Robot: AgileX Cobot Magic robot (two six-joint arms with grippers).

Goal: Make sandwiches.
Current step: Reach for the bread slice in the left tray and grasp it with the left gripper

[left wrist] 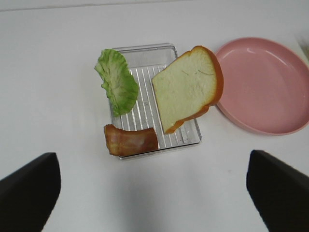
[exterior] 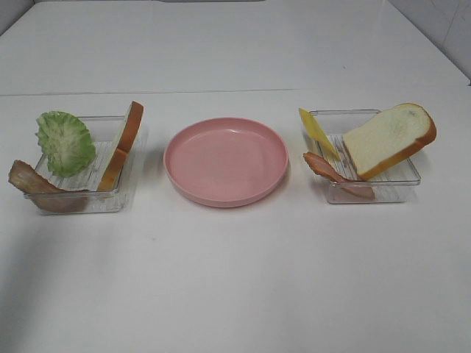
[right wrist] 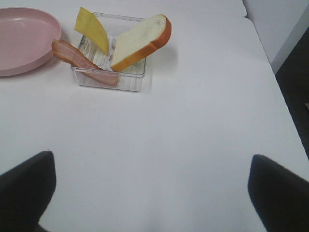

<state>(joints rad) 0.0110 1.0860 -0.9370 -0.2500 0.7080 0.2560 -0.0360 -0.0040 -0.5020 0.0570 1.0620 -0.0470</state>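
No sandwiches show in any view; the parts lie apart in two trays. The left clear tray (exterior: 81,200) holds a green lettuce leaf (exterior: 66,142), a bacon strip (exterior: 33,182) and a bread slice (exterior: 125,143) leaning on its wall. In the right clear tray (exterior: 390,184) are a yellow cheese slice (exterior: 316,132), a bacon strip (exterior: 335,175) and a tilted bread slice (exterior: 390,140). My left gripper (left wrist: 154,193) hovers open, short of the lettuce (left wrist: 117,82) and bread (left wrist: 189,88). My right gripper (right wrist: 154,193) is open too, well back from the cheese (right wrist: 91,29) and bread (right wrist: 142,41).
A round pink plate (exterior: 225,160) sits bare between the two trays. Everything rests on a white table whose right edge (right wrist: 277,82) drops off close to the right tray. Neither arm shows in the high view.
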